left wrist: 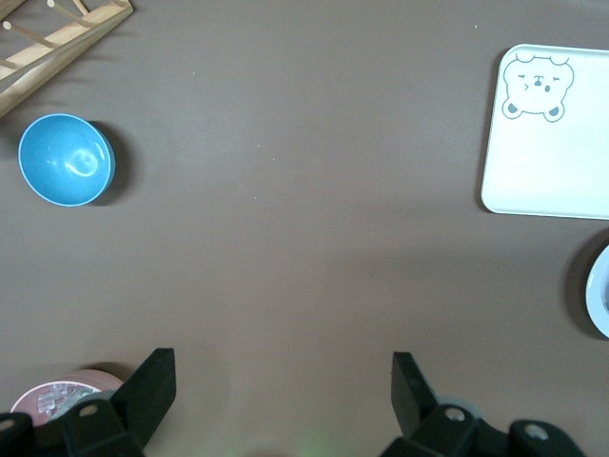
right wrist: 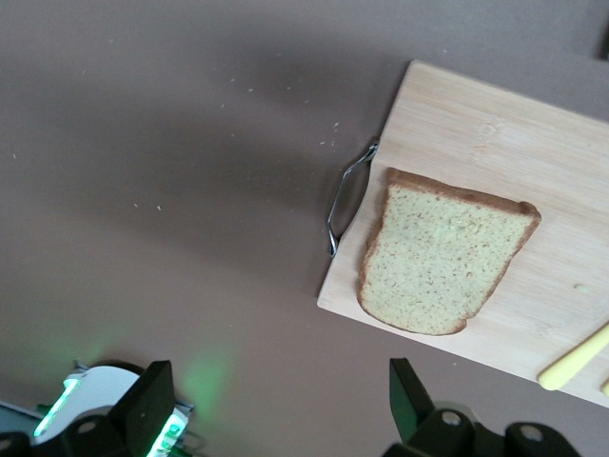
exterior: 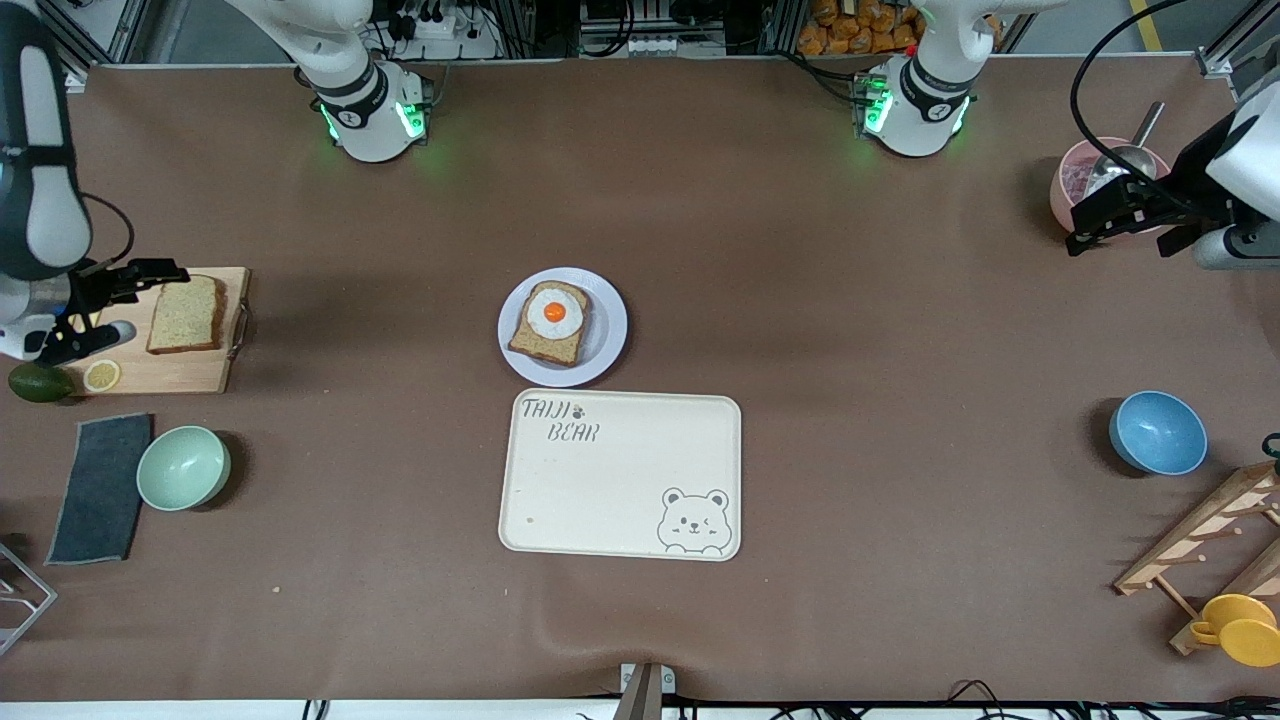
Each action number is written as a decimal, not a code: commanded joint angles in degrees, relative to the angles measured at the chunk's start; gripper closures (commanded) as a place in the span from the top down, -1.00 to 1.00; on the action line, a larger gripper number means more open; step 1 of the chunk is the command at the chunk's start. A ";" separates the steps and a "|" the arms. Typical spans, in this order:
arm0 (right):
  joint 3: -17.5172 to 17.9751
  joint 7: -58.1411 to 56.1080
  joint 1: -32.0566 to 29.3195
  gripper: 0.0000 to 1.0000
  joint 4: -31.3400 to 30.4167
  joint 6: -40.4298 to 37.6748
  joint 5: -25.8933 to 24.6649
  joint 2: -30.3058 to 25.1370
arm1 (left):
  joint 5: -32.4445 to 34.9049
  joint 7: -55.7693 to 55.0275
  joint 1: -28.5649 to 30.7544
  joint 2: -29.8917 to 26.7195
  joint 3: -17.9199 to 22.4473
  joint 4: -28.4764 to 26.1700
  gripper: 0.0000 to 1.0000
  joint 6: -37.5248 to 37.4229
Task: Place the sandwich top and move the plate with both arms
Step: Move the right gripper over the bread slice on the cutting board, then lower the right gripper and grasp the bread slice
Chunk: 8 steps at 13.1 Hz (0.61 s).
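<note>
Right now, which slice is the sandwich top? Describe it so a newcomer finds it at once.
Start at the wooden cutting board at the right arm's end of the table. The sandwich top lies flat on it, beside a lemon slice. It is a bare brown slice, while the other slice, on the plate at mid-table, carries a fried egg.

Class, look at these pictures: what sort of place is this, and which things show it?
Probably a robotics lab staged as a kitchen: four white robot arms bolted at a brown table, with an egg-topped slice on a plate and a plain bread slice on a cutting board.
</note>
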 commanded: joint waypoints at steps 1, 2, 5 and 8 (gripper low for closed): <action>-0.36 -5.26 -2.71 1.00 -13.21 10.10 -3.63 -9.45 | -1.08 0.83 0.57 -0.79 -0.15 -0.31 1.00 -0.40; -0.36 -8.34 -4.47 1.00 -13.58 12.48 -3.73 -8.85 | -1.08 0.83 0.57 -0.79 -0.15 -0.31 1.00 -0.40; -0.36 -11.01 -9.48 1.00 -17.79 21.68 -4.52 -8.14 | -1.08 0.83 0.57 -0.79 -0.15 -0.31 1.00 -0.40; -0.27 -11.36 -13.79 1.00 -18.59 25.50 -4.52 -5.42 | -1.17 0.83 0.57 -0.79 -0.15 -0.31 1.00 -0.40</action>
